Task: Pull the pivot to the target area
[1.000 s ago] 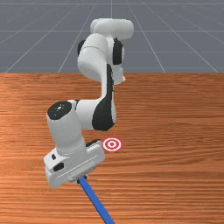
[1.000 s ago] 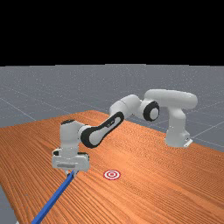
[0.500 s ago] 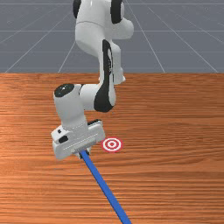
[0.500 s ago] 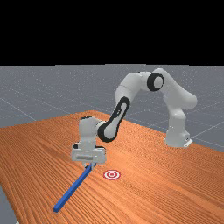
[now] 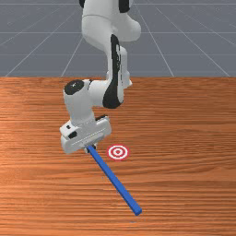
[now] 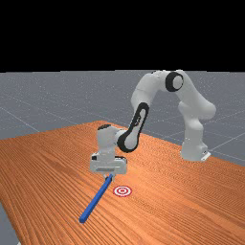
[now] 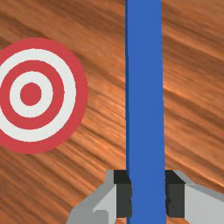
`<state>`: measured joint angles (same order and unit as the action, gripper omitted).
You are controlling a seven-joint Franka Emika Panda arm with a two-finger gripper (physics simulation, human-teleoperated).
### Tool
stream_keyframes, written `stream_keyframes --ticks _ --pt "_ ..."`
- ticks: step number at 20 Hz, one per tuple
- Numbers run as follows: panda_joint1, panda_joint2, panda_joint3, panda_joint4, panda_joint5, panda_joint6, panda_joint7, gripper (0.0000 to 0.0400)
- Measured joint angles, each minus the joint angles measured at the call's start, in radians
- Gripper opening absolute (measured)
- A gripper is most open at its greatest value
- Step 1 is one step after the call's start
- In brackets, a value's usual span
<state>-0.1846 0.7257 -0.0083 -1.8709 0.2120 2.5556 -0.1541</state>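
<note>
Blue bar (image 5: 115,180), one end clamped in hand (image 5: 90,149)

The orange-brown desk (image 5: 184,110) spreads wide before me, darker grain (image 5: 193,173) running crosswise in the front view. Past its edge lies a grey floor (image 6: 38,105), ruled with thin pale lines (image 5: 154,42), perhaps speckled farther off, and above it rises a flat black backdrop (image 6: 119,33).

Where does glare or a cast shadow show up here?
Front view: no clear cast shadow beside the blue rod; far view: none clear on the table either; wrist view: pale streaks on the wood, perhaps sheen or just grain, and the rod's narrow side darker than its top.
</note>
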Motion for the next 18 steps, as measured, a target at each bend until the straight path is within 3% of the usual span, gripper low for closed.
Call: stream_keyframes --ticks 2,3,4,15,18 --pt "-0.013 -0.045 0.011 -0.094 0.016 0.072 -0.025 0.0096" --pt "-0.010 -0.055 0.005 -0.109 0.009 0.051 -0.020 0.0096" --pt "-0.053 -0.079 0.049 -0.172 0.018 0.144 -0.131 0.0095" --pt "-0.017 -0.092 0.056 -0.204 0.020 0.171 -0.098 0.0095" --pt "-0.020 -0.095 0.071 -0.213 0.049 0.174 -0.078 0.0095"
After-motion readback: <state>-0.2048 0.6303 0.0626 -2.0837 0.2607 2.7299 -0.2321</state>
